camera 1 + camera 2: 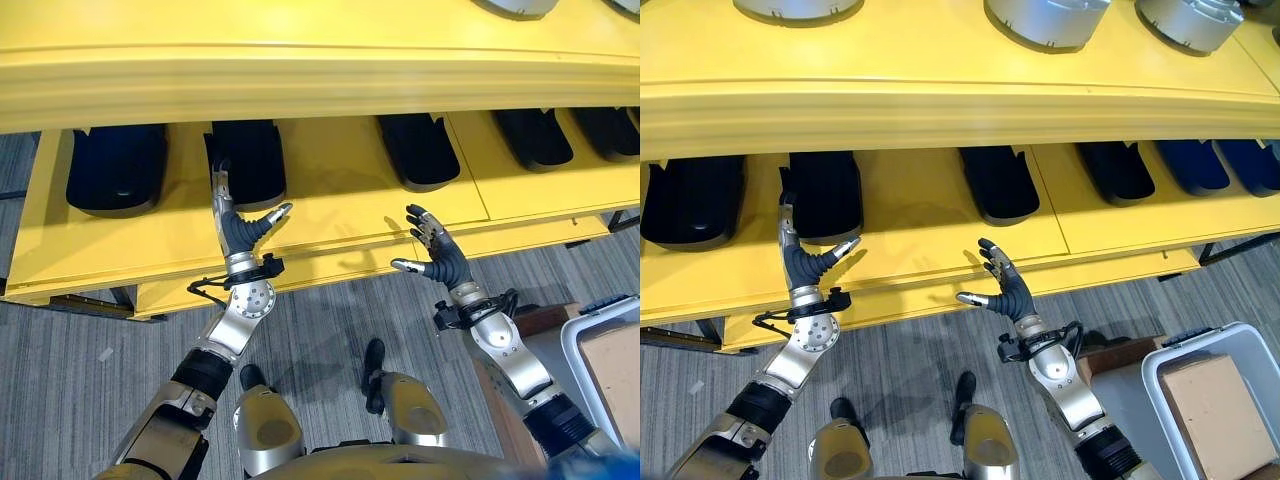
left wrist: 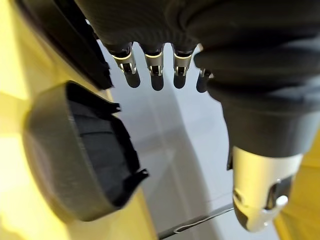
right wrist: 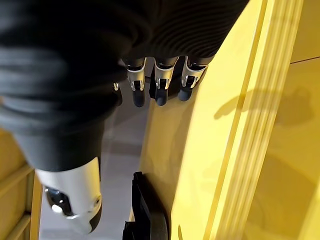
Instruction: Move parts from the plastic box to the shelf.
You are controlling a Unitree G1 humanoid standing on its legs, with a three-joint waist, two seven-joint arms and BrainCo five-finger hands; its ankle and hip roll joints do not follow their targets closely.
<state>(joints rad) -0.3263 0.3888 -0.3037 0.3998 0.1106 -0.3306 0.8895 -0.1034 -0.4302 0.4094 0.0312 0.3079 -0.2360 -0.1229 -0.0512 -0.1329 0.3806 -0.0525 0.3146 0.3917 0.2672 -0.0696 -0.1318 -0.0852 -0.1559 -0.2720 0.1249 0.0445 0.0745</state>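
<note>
Yellow shelf (image 1: 940, 215) spans the scene, lower level open toward the robot, upper level above it. Six dark moulded parts counted on the lower level in the right eye view: far-left part (image 1: 690, 200), second part (image 1: 825, 192), middle part (image 1: 998, 182), fourth part (image 1: 1118, 170), and darker bluish fifth and sixth parts at the right; a sliver of a further one shows at the right edge. On the upper level, three grey round parts (image 1: 1045, 18) are cut off by the top of the view. Left hand (image 1: 805, 262) is raised over the front of the lower level, fingers straight and spread, thumb out to the right, holding nothing; its fingertips lie just beside the near edge of the second black part, contact cannot be told. Left wrist view shows the same straight fingers (image 2: 155, 65) with a black part (image 2: 85, 155) close beside them. Right hand (image 1: 1005, 285) is over the front lip of the lower level, near and slightly left of the middle part, fingers open and relaxed, empty; right wrist view shows its fingers (image 3: 160, 80) extended along the yellow shelf edge. Plastic box (image 1: 1210, 400), pale grey, sits on the floor at near right, well apart from both hands, with one brown cardboard piece (image 1: 1215, 410) lying in it. Grey carpet floor (image 1: 920, 340) lies under the shelf front. Nothing lies between the hands and the shelf.
</note>
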